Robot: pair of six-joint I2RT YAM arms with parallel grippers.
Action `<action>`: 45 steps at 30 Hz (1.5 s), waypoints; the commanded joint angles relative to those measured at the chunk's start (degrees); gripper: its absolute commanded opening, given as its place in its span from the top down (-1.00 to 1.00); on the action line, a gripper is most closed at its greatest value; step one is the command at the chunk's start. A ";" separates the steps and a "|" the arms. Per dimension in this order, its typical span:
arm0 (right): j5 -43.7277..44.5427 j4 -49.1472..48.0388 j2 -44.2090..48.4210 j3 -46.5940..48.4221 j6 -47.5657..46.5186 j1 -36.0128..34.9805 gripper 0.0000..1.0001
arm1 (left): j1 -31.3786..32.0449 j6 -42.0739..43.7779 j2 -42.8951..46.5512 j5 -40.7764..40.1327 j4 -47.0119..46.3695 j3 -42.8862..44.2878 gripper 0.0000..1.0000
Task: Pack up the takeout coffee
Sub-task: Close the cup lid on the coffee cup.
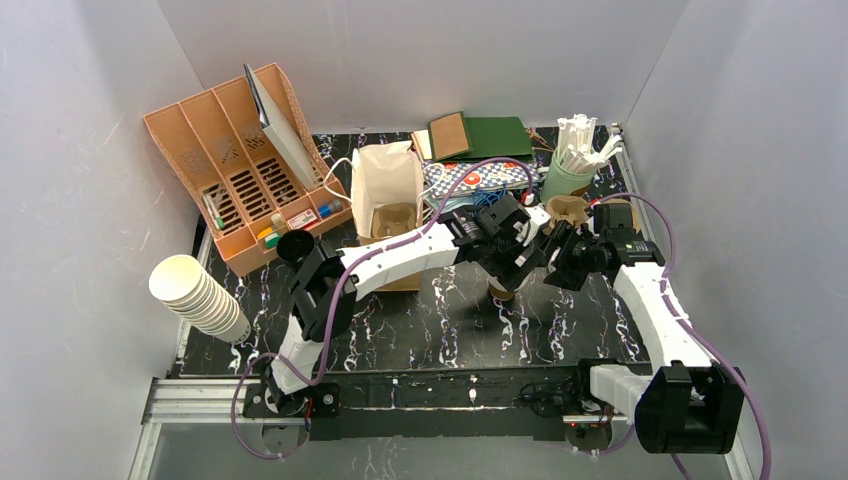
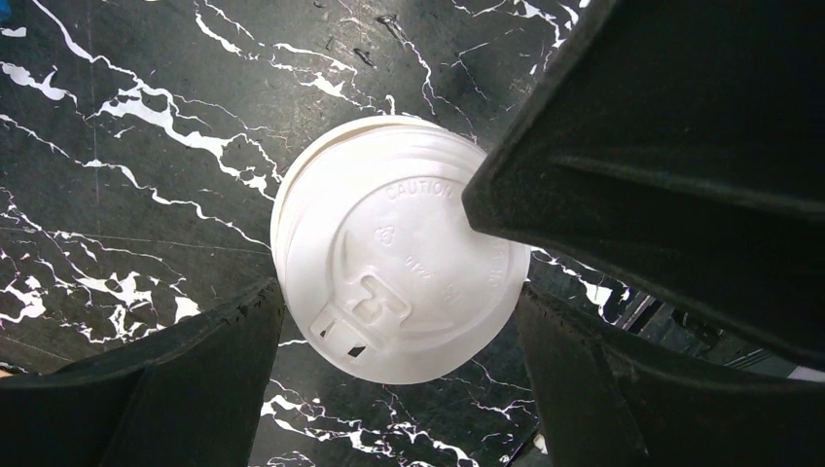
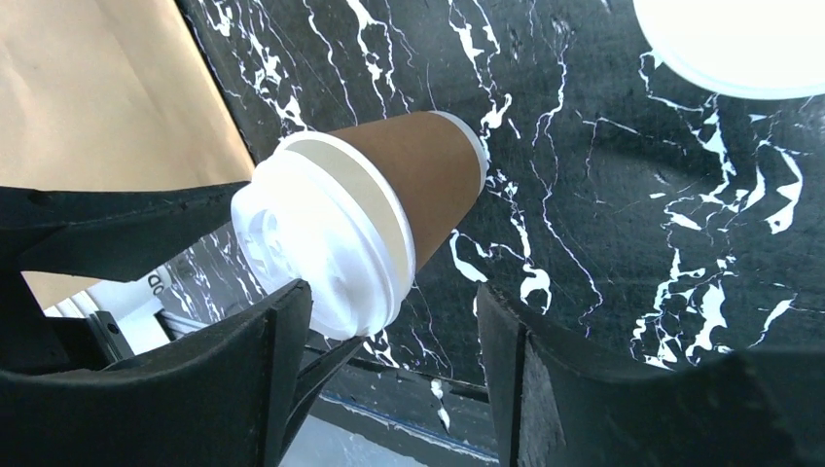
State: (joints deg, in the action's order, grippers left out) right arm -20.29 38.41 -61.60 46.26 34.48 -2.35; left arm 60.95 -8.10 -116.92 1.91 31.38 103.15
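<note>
At the near edge of the black marble table [image 1: 420, 330], my two arms rise from their rail and meet right of centre over one takeout cup [image 3: 428, 185]. From above I see only a sliver of it, because the left gripper [image 1: 508, 262] covers the rest.

The left wrist camera looks straight down on the white lid [image 2: 409, 263] seated on the cup. That gripper's fingers [image 2: 195, 389] stand wide at the lid's two edges, and I cannot tell whether they pinch it or merely flank it. The right gripper [image 3: 389, 311] is parted, one finger at the lid's rim and the other clear of the tan wall. Its black body blocks the upper right of the left wrist view.

A white disc [image 3: 730, 39] lies beyond, cut off by the frame. Off to the left is a stack of cream cups [image 1: 200, 295]. Behind the cup stands an open paper bag [image 1: 385, 190], a brown cup carrier visible inside. Farther left, a black cup [image 1: 293, 245] sits by a tan organiser [image 1: 240, 165]. At the back, a green holder [image 1: 565, 180] bristles with white sticks too small to identify.
</note>
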 commanded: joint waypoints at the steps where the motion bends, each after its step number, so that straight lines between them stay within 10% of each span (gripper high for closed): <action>1: -3.53 -2.34 -0.27 -1.04 -0.29 -0.07 -0.39 | 0.31 0.54 -0.88 -0.87 -0.43 -0.30 -0.70; 45: -2.73 0.74 -2.21 3.74 -1.92 -0.13 -0.35 | 0.22 -1.25 3.58 -6.29 4.62 5.49 -0.96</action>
State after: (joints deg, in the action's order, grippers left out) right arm -23.29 37.21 -63.81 45.25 34.02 -2.28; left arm 60.97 -8.60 -117.97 -1.98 32.67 105.97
